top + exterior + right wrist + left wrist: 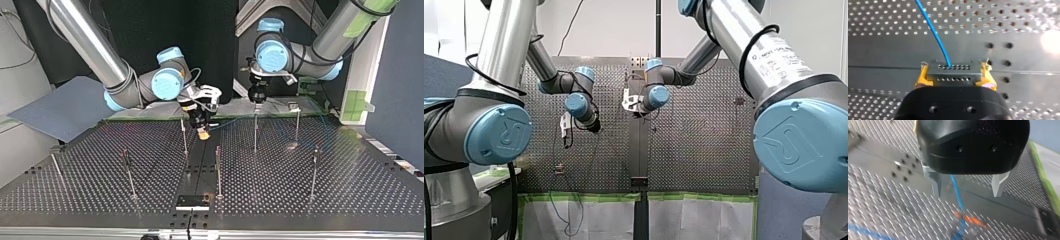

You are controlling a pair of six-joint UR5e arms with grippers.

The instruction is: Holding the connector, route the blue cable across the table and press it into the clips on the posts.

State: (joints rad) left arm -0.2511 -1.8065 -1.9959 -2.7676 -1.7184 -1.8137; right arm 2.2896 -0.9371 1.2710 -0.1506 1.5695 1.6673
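Right wrist view: my right gripper (954, 65) has its yellow pads (921, 78) pressed against both ends of one grey connector (953, 75), pinching it; one blue cable (933, 32) leaves the connector's holed face and runs ahead over the perforated table (885, 50); only this view shows the grip plainly.

Left wrist view: my left gripper (968, 193) has its two metal fingers (935, 186) spread wide; the blue cable passes between them, touching neither, and runs down to an orange patch (970, 219) too blurred to identify.

Top view: my right gripper sits just left of centre, low over the table's plain middle strip, with the pads a yellow spot at its tip; my left gripper hangs right of centre in the upper half, just above the top of one post as framed; its fingers cannot be read there.

Count, top view: seven thin posts (255, 131), with the one at far left faint; the clips are too small to confirm; the cable is only a faint blue line running right from my right gripper.

Front view: two arms (489, 60); both grippers sit small at mid-frame, their fingers and the cable indiscernible; the near joints fill the lower left and right, cutting off the table's sides.
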